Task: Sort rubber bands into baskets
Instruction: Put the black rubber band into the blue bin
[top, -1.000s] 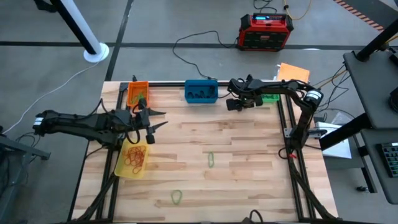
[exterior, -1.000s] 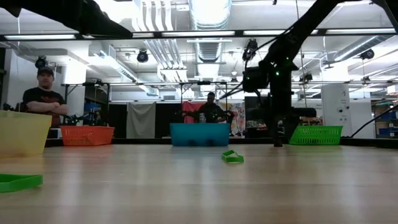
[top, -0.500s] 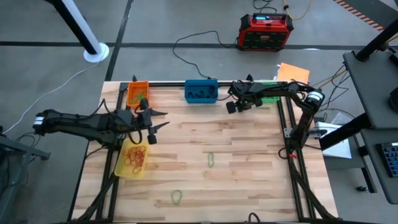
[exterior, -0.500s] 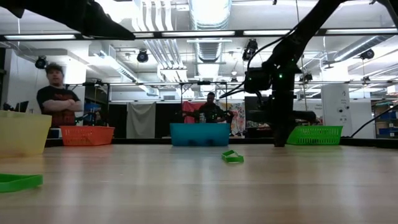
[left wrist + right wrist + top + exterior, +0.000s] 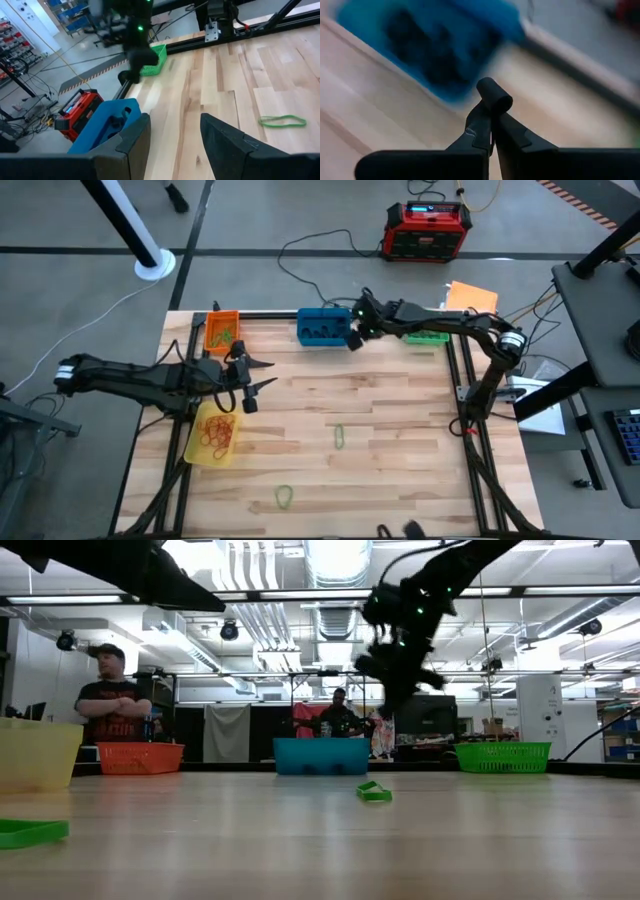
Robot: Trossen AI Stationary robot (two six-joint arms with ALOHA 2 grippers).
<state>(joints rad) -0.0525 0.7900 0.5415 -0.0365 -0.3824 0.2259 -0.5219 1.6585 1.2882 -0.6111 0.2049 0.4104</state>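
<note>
High view: wooden counter (image 5: 400, 440) seen whole, both arms over its far half. Right gripper (image 5: 353, 337) now at the right end of the blue basket (image 5: 323, 326), having swung leftward from near the green basket (image 5: 428, 334), which lies half hidden under the arm. Jaws too small here to judge. Left gripper (image 5: 250, 375) parked between the orange basket (image 5: 222, 330) and the yellow basket (image 5: 214, 433), jaws spread, barely shifted. Tan and red-brown rubber bands (image 5: 219, 431) inside the yellow basket; green loop (image 5: 340, 436) mid-counter, another green loop (image 5: 285, 497) near the front edge, both where they lay before. Red-and-black power box (image 5: 428, 230) on the floor beyond.

Low view: right gripper (image 5: 392, 690) raised and further left than before, hanging above the blue basket (image 5: 322, 755), motion-smeared. Left arm only a dark shape cut off at the top corner. Green basket (image 5: 503, 756) now unobstructed. Standing person (image 5: 112, 705) with folded arms behind the orange basket (image 5: 140, 757).

Left wrist view: own jaws apart and empty, tips in full view. Blue basket (image 5: 102, 125) partly covered by one finger; black bands inside hard to read.

Right wrist view: heavily blurred. Jaws pressed together, a black band held at the tips. Blue basket (image 5: 445, 45) ahead, dark contents indistinct.
</note>
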